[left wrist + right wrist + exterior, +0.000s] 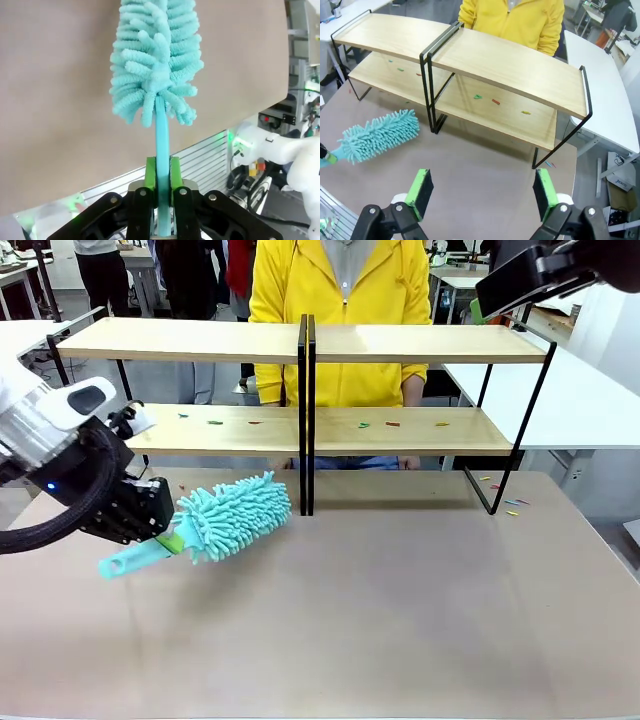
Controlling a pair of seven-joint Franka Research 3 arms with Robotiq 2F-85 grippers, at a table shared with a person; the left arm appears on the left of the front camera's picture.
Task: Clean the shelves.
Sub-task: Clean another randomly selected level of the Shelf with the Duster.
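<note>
The duster (235, 515) is pinched by its handle in the left gripper (170, 538); sweeping is judged not begun. Its head must be raised to the scrap-strewn shelves (420, 343).

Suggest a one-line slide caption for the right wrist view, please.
Right gripper, fingers open, faces the shelves, whose lower boards carry small coloured scraps; teal duster nearby.
</note>
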